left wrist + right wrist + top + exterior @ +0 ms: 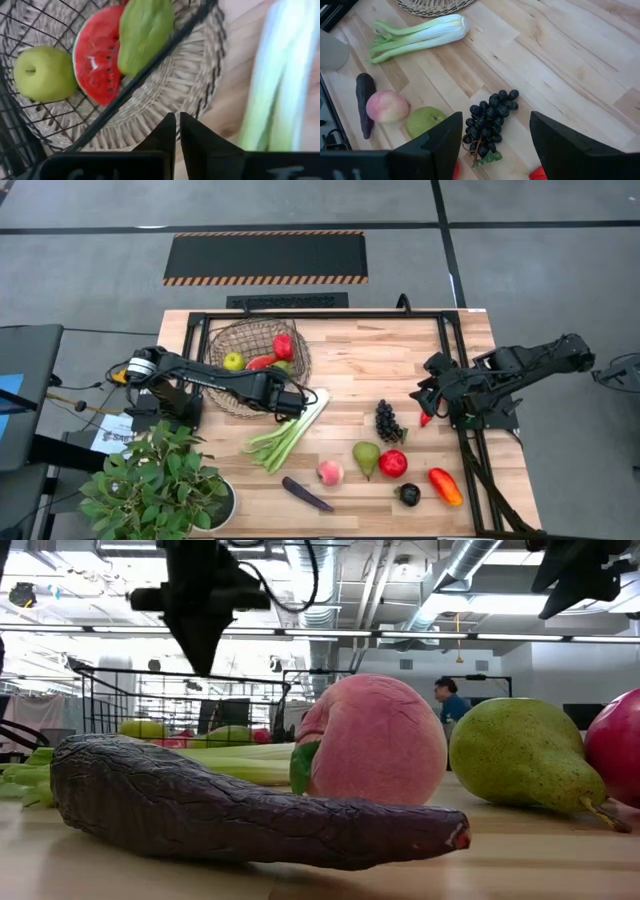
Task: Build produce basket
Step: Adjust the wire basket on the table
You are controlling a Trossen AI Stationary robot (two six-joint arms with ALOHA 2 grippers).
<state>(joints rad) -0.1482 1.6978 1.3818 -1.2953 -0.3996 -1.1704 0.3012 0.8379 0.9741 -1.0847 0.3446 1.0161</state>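
Observation:
The wire basket [225, 340] stands on a round wicker mat at the far left and holds a green apple [44, 73], a watermelon slice [97, 55], a green pear [145, 32] and a red fruit [284, 346]. My left gripper [177, 131] hangs shut and pointing down over the mat's edge, between the basket and the white end of the celery stalk [290, 430]; nothing is between its fingers. My right gripper [492, 145] stands open above the dark grapes [492, 117] at the right. A small red thing [426, 420] shows just below it.
A peach [330, 472], a pear [366, 458], a red apple [393, 463], a purple aubergine [306, 495], an orange pepper [445, 486] and a dark fruit [408, 494] lie along the near edge. A potted plant [160, 485] stands near left. A person [447, 698] is far behind the table.

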